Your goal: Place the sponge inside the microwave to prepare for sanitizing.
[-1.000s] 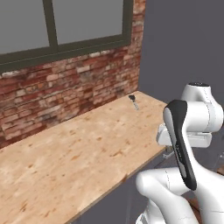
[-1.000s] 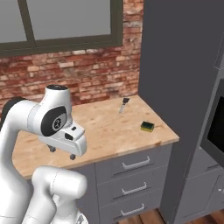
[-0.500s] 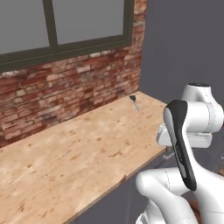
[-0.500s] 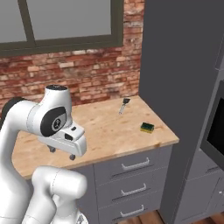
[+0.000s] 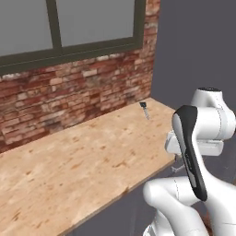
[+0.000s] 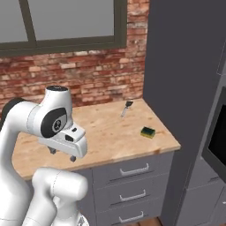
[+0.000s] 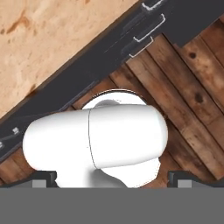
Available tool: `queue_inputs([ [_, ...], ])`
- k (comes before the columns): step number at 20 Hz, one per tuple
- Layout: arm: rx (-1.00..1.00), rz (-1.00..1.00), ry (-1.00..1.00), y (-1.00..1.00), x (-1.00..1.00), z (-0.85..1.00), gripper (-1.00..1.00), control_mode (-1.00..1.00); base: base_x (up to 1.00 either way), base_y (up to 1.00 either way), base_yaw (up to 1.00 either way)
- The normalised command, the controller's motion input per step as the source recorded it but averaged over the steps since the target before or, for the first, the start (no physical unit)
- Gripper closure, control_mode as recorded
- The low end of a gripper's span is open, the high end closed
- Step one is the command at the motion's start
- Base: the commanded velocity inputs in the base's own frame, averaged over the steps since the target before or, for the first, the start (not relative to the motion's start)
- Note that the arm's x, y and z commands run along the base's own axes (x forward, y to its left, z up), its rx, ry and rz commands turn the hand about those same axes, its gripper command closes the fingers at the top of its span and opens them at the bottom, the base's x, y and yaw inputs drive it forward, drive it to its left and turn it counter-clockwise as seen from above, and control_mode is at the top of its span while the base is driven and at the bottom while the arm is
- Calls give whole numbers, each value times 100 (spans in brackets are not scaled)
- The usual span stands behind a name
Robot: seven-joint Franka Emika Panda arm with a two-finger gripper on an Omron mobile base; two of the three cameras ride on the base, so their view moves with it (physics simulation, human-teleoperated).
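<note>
A long brick wall (image 6: 88, 84) with a dark-framed window (image 6: 66, 26) above it backs the scene, and a tall dark grey cabinet (image 6: 185, 79) closes it off on the right. Past that cabinet, at the right edge of the right base view, a strip of the microwave (image 6: 217, 141) shows with its black door window. Below the wall runs the light wooden counter (image 6: 110, 132), with grey drawers (image 6: 132, 176) and their pale handles under its front edge; the hand view looks down on the counter's edge, the drawer fronts and the brown plank floor (image 7: 192, 87). The white arm is folded in front of the counter, its hand pointing down off the counter's front edge, and the gripper (image 6: 62, 155) hangs there with its two fingers spread wide and nothing between them, well apart from the task's thing. The sponge (image 6: 148, 132), yellow with a dark green top, lies flat on the counter near its right front corner, close to the tall cabinet. A thin dark-handled utensil (image 6: 126, 107) lies farther back on the counter near the wall, apart from the sponge
</note>
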Motion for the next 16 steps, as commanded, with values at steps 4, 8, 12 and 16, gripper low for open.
queue_inputs([
  [4, 0, 0, 0, 0, 0, 0, -100, 100, 7, -100, 5],
  [8, 0, 0, 0, 0, 0, 0, -100, 100, 0, -100, 1],
  [12, 0, 0, 0, 0, 0, 0, -100, 100, 35, -26, 1],
  [16, 0, 0, 0, 0, 0, 0, -100, 100, 47, 10, 3],
])
